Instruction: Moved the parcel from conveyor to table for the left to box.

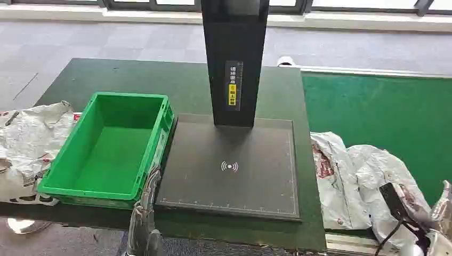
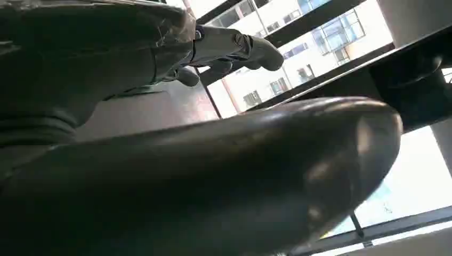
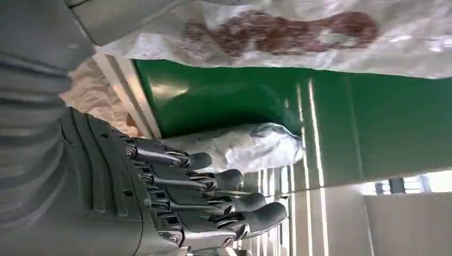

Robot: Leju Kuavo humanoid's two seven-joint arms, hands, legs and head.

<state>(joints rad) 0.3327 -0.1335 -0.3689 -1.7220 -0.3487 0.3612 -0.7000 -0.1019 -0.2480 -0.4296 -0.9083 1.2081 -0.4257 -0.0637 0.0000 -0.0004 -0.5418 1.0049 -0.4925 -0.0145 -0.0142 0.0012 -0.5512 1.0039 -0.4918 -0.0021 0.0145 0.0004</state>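
Left hand (image 1: pixel 145 213) (empty) below green crate (image 1: pixel 109 149), parcel (image 1: pixel 368 186) on conveyor (image 1: pixel 384 106)

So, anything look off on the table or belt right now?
Mostly the parcels: crumpled white bags hang off the table's left edge beside the empty green bin, outside it. More bags lie bunched at the conveyor edge.

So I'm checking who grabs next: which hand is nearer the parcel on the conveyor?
Right. The right hand hangs beside the parcel, not holding it; the left hand sits by the green bin.
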